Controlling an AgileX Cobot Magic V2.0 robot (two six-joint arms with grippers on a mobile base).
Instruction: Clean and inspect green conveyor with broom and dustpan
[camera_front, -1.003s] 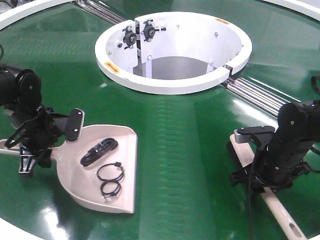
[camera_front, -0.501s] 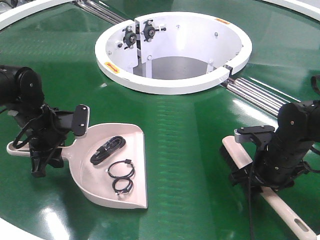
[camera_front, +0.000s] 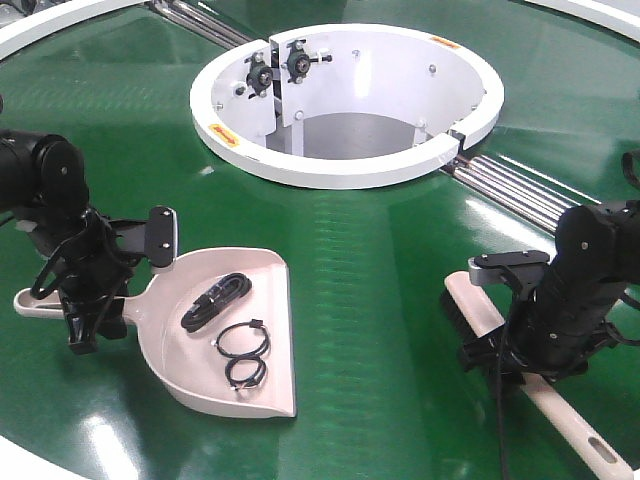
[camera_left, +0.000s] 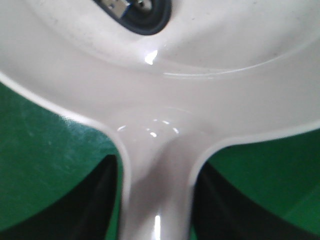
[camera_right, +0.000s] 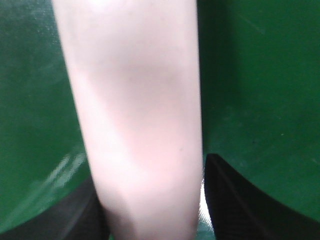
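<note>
Noting layout, biggest first: you have the conveyor (camera_front: 360, 260) filling the front view, glossy dark green, with the white ring (camera_front: 345, 172) at top centre and metal rollers (camera_front: 510, 190) running out from its right side. Your dustpan (camera_front: 175, 365) sits on the belt at lower left, near the ring but well apart from it, flat front edge facing right and handle pointing left. Your broom (camera_front: 560, 415) lies on the belt at lower right, bristle end toward the centre and slotted handle tip at the bottom right corner; it is well apart from the dustpan. Left gripper (camera_front: 90, 300) is closed on the dustpan handle: in the left wrist view both dark fingers (camera_left: 95, 200) press the sides of the handle just behind the scoop. Right gripper (camera_front: 520, 365) is partly open around the broom handle, with a gap between the right finger and the handle in the right wrist view. Smallest items: black cables (camera_front: 232, 335), one bundled and two coiled, lying inside the dustpan.
</note>
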